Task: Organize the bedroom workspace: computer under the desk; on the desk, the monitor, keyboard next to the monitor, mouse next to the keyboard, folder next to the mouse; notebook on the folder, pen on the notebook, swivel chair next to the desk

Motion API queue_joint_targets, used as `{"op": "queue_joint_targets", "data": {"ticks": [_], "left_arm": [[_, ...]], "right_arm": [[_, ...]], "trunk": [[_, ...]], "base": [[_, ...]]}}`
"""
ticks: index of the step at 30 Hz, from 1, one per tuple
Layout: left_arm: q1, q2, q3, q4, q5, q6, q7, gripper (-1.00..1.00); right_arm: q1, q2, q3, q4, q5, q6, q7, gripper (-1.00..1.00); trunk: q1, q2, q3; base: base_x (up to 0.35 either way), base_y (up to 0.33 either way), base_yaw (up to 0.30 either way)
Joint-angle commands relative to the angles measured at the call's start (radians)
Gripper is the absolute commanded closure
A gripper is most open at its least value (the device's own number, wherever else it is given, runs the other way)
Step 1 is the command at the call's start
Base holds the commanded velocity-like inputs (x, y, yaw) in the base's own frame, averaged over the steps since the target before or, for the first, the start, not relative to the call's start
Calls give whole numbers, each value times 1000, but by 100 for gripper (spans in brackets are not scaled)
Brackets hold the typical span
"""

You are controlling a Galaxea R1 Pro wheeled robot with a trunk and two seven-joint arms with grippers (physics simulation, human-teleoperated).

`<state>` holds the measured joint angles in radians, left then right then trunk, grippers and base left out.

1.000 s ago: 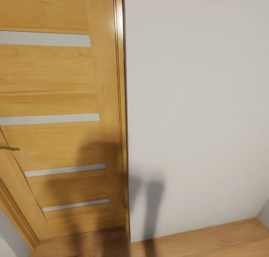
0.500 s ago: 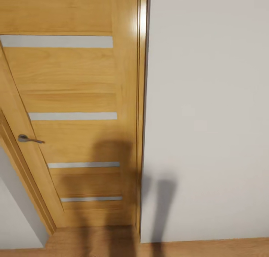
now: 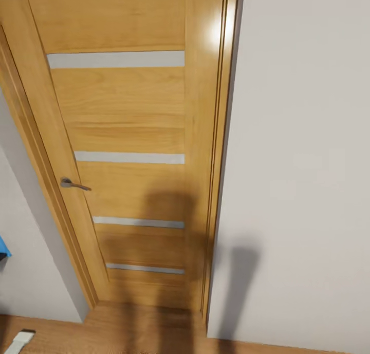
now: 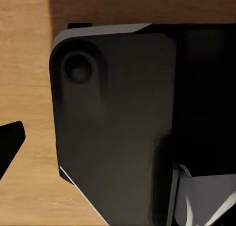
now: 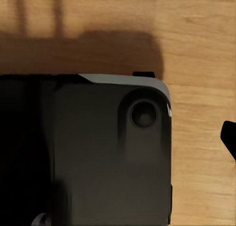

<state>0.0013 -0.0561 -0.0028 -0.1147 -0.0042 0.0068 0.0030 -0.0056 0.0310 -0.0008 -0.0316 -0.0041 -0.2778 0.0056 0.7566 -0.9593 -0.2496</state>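
A blue object is being cut off by the head view's left edge. A white object on the floor is running off the bottom edge.

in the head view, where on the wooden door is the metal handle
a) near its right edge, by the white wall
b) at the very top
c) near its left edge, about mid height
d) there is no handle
c: the grey handle sits near the left edge of the door, roughly level with the gap between its second and third pale strips.

Dark robot base under both downward-pointing wrists, one claw fingertip at frame edge.
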Motion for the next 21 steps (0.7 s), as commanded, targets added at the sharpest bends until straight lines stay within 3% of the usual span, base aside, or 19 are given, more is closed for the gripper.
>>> {"op": "queue_joint_targets", "data": {"ticks": [1,21], "left_arm": [[0,0,0,-4,-1,0,0,-100],[0,1,1,-77,-1,-27,1,-100]], "right_arm": [[0,0,0,-5,0,-6,1,-100],[0,0,-1,-32,0,-88,0,-100]], "trunk": [[0,-1,-1],[0,-1,-1]], "base": [[0,0,263],[0,0,263]]}}
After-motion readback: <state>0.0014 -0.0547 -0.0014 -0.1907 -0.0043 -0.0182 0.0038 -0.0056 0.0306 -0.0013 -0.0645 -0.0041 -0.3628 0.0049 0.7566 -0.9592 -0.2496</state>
